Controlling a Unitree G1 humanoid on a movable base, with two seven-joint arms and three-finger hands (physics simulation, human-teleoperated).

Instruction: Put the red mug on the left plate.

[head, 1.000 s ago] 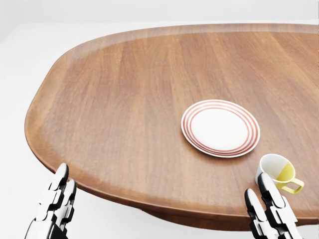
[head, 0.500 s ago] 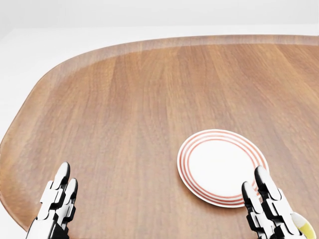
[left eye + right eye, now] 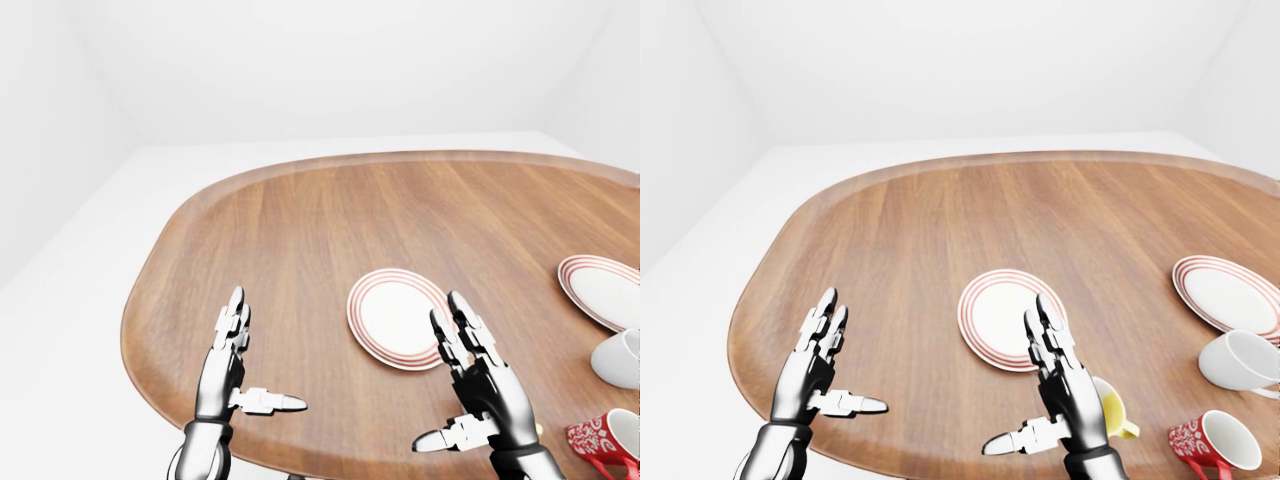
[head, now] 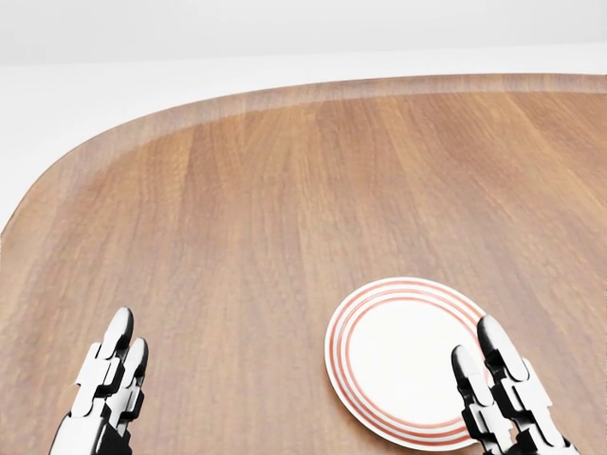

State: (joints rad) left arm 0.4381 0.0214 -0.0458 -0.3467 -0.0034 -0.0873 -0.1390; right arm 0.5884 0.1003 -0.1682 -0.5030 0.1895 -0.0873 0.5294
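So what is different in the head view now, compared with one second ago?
The camera moved toward the table: the left plate slid down the head view and the yellow mug dropped out of it. Nothing was grasped or released. Left hand and right hand stay open and empty.

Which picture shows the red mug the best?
The right-eye view: the whole red mug shows there, standing upright at the bottom right of the table. In the left-eye view it sits in the bottom-right corner, cut off by the picture's edge. The head view does not show it at all.
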